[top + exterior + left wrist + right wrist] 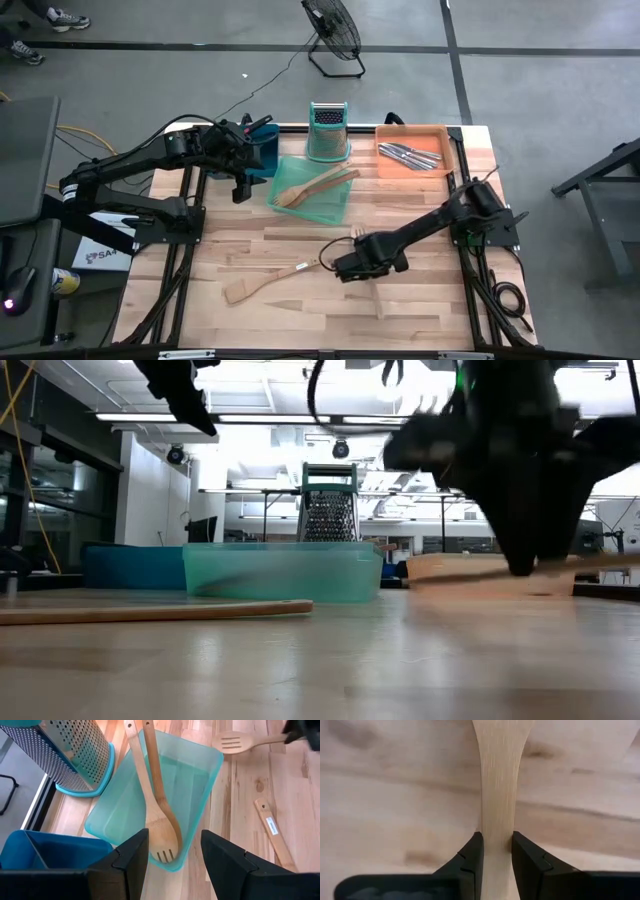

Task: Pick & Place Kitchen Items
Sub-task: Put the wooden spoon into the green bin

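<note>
My right gripper (350, 265) is shut on a pale wooden slotted spatula whose head (231, 742) points toward the table's far side. A second wooden spatula (265, 282) lies flat on the table to its left. Two wooden utensils (315, 185) lie in the green tray (335, 210). Silver cutlery (410, 153) lies in the orange tray (440, 133). My left gripper (175, 855) hangs open above the green tray's left end with nothing between its fingers. My right gripper pinches the slotted spatula's handle (497, 815) between its two fingers, just behind where the handle widens into the head. The fingers point down from above and lie across the handle. In the low view the spatula (480, 572) sits about level, just above the table.
An upright metal grater (327, 130) stands behind the green tray, and a blue tray (262, 150) sits under my left arm. Bare wood spreads across the table's near half. A floor fan (335, 35) stands beyond the far edge.
</note>
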{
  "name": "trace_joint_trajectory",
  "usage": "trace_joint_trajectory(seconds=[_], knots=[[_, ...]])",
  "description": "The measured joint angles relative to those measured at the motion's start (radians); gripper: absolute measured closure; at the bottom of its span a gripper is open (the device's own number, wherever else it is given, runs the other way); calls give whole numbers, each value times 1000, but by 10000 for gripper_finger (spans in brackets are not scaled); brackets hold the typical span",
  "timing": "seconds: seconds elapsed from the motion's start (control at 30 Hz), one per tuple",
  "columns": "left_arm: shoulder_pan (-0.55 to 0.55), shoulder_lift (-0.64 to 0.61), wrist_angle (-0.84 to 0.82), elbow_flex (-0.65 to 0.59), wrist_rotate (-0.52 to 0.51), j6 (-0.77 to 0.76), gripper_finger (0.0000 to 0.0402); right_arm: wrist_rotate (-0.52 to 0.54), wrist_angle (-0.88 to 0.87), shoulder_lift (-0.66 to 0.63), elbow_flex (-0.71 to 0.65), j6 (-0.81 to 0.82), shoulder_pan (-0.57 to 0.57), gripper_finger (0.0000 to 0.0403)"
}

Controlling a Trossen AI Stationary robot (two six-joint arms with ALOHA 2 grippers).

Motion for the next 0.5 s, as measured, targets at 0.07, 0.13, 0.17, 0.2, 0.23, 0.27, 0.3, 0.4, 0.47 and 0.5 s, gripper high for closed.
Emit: trace_joint_trajectory(seconds=[0.07,0.13,0.17,0.2,0.23,0.27,0.3,0.4,0.47,0.5], knots=[[0,0,1,0,0,0,225,19,-6,-25,0,18,12,335],[0,0,4,0,0,0,225,45,-21,-59,0,36,22,335],[0,0,5,0,0,0,225,65,-31,-78,0,48,25,335],[0,0,7,0,0,0,225,84,-34,-93,1,57,30,335],[0,0,13,0,0,0,225,100,-39,-108,1,67,33,335],[0,0,18,0,0,0,225,113,-43,-124,1,73,33,335],[0,0,23,0,0,0,225,128,-43,-141,1,75,33,335],[0,0,30,0,0,1,225,162,-38,-193,1,75,33,335],[0,0,32,0,0,10,225,177,-24,-226,1,64,32,335],[0,0,32,0,0,24,225,180,-10,-242,2,50,28,335]])
